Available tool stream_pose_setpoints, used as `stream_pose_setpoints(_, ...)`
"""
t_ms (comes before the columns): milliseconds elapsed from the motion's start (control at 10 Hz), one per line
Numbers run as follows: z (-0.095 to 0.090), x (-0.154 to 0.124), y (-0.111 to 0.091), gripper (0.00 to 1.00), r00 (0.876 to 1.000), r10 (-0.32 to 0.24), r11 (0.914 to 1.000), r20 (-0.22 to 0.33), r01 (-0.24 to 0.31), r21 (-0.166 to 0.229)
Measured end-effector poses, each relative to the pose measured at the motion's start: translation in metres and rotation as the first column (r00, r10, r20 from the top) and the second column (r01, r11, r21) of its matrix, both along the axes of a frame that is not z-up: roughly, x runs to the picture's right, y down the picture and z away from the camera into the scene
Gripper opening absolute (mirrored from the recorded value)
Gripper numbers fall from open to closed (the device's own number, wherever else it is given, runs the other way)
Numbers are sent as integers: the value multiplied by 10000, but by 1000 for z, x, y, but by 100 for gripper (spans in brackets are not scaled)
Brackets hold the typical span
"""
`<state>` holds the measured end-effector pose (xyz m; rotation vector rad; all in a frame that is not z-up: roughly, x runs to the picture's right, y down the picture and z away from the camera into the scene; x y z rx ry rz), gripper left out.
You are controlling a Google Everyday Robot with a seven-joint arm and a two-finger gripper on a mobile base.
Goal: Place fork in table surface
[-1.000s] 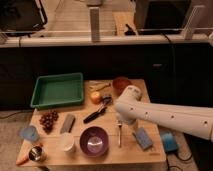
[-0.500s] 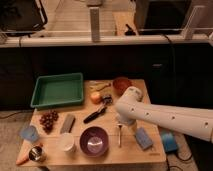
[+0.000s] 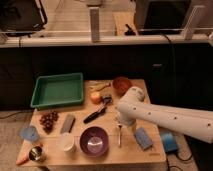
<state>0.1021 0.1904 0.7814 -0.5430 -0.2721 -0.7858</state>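
The slim silver fork (image 3: 119, 135) lies on the light wooden table surface (image 3: 112, 152), just right of the purple bowl (image 3: 93, 141), handle pointing toward the front edge. My gripper (image 3: 120, 121) hangs at the end of the white arm (image 3: 165, 119), directly over the fork's far end. The arm's wrist hides most of the gripper.
A green tray (image 3: 57, 90) stands at the back left. A black-handled utensil (image 3: 96, 114), an orange fruit (image 3: 95, 97), a brown bowl (image 3: 121, 84), grapes (image 3: 48, 120), a grey block (image 3: 67, 123), a white cup (image 3: 66, 142), a blue sponge (image 3: 143, 138), a tin (image 3: 35, 153) and a blue cup (image 3: 29, 133) sit around.
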Motion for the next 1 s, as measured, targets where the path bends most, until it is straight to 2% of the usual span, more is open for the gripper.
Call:
stream_pose_setpoints(600, -2, 0, -2, 80, 9980, 521, 9985, 371, -514, -189)
stream_pose_setpoints(1000, 6, -2, 3, 80, 9960, 709, 9972, 542, -694, -290)
